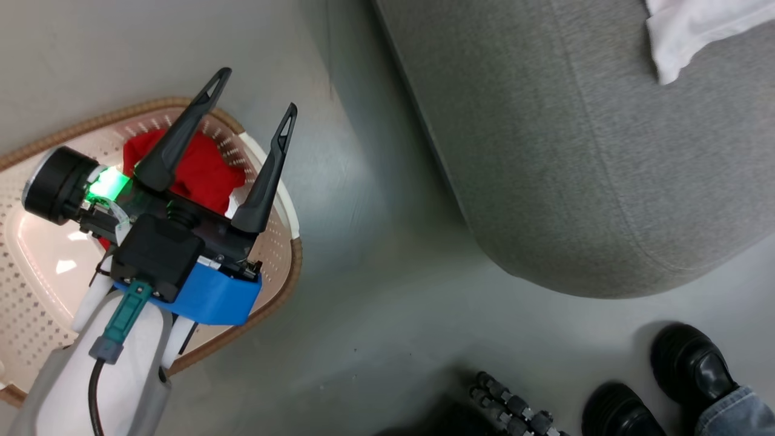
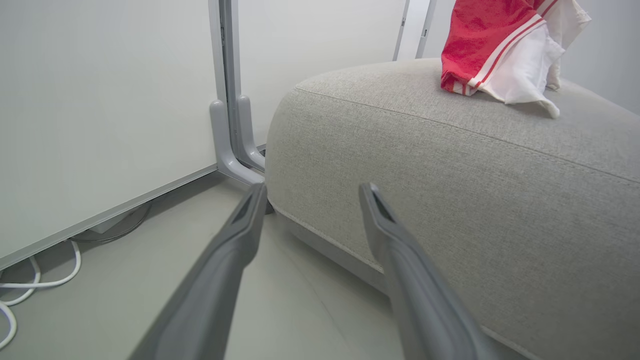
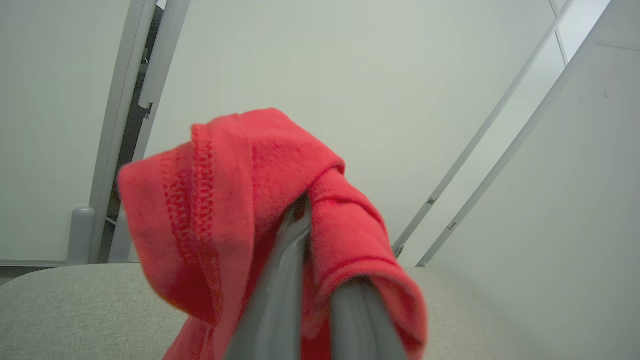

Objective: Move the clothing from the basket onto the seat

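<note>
On the floor stands a large grey fabric-upholstered seat (image 1: 575, 151). A red-and-white striped garment (image 2: 500, 55) lies on its top, back from the seamed edge. Apart from the seat, a cream perforated plastic basket (image 1: 36, 290) with a brown woven rim holds a crumpled red garment (image 1: 206, 172). The left gripper (image 1: 258, 89) hovers over the basket, spread wide and empty. The right gripper (image 3: 305, 220) is clamped on a red fabric piece (image 3: 210, 200) above the seat.

Saw red clothing (image 1: 203, 172) bunched in one corner of the cream perforated basket (image 1: 36, 290) with brown woven-look rim, set near the rounded grey seat (image 1: 575, 151). Saw a second garment (image 2: 500, 50), red with white panel and stripes, hanging crumpled down to the seat's top.
</note>
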